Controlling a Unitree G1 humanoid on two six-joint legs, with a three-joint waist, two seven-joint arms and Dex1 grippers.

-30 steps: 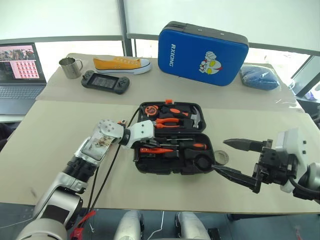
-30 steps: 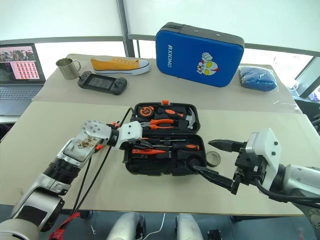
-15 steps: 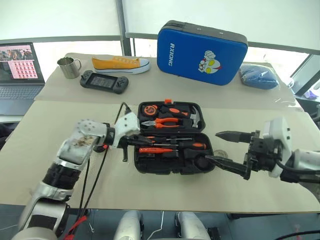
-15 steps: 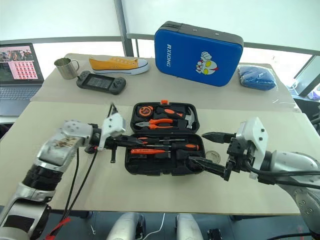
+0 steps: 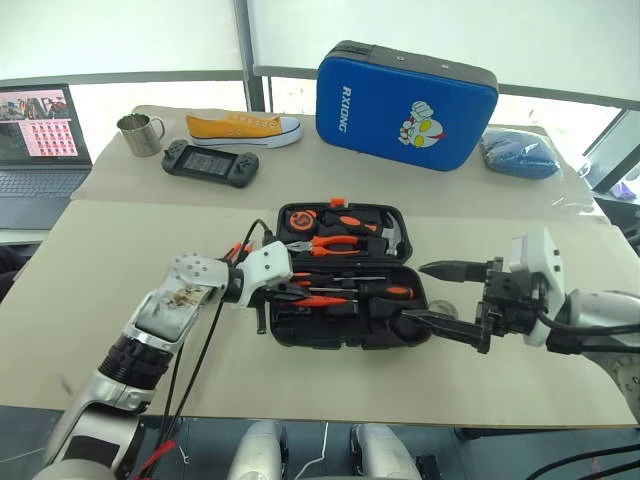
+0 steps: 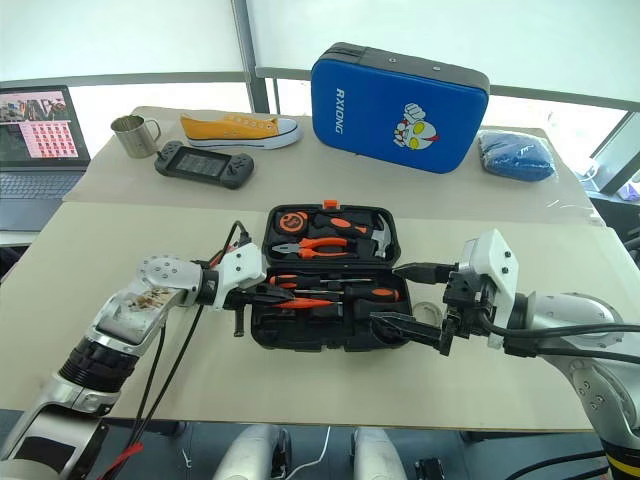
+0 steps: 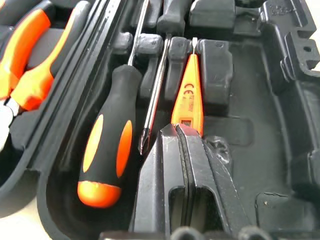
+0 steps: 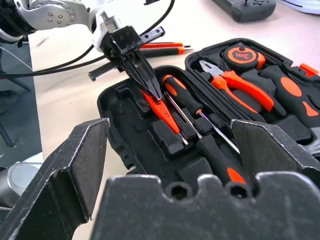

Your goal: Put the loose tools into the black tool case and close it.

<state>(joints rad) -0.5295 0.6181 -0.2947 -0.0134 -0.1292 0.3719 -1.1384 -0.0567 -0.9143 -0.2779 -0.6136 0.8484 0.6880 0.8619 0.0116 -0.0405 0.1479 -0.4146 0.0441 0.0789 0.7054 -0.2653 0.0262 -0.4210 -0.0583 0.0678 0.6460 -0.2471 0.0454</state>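
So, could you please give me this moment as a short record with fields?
Case: black tool case, open on the table
Left hand: left hand shut, tips at the end of the slim orange screwdriver, which lies in the case's front half; cannot tell if it is pinched
Right hand: right hand open, by the case's right end
Outside the case: small dark tape roll, on the table to the right
Closing: not yet done

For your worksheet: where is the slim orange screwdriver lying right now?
The slim orange screwdriver lies in the black tool case, front half, left side, beside a black-and-orange screwdriver, with the shut left gripper at its handle end.
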